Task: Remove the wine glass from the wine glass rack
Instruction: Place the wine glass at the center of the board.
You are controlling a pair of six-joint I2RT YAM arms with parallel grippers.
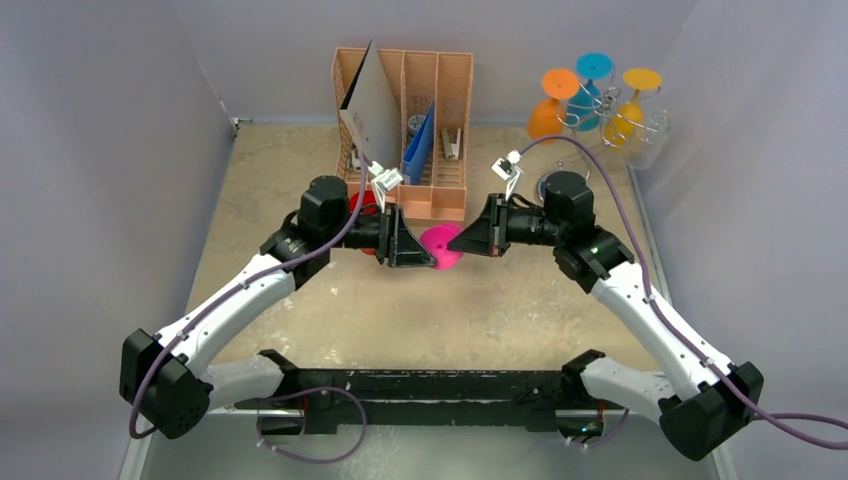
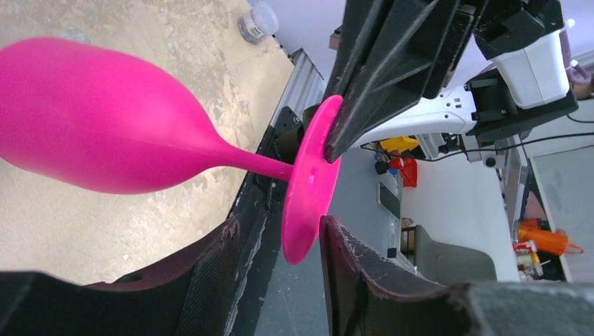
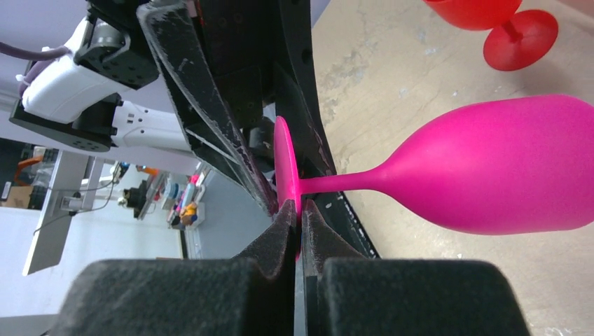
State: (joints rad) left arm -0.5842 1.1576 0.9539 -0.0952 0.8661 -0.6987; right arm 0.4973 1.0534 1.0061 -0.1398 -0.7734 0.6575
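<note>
**Right jaws clamp the pink glass's foot; left jaws stand apart**

Foam-padded right jaws, lowest in the right wrist view, are pressed together on the rim of the pink wine glass (image 3: 490, 168) foot. The left jaws stand partly open astride the foot's opposite edge and do not clamp it. Both arms reach inward from the lower corners of the top view, wrists level, jaws facing each other at centre. The glass hangs upside down between them above the surface (image 1: 450, 320). It is well apart from the wine glass rack (image 1: 612, 128) at upper right.
</note>
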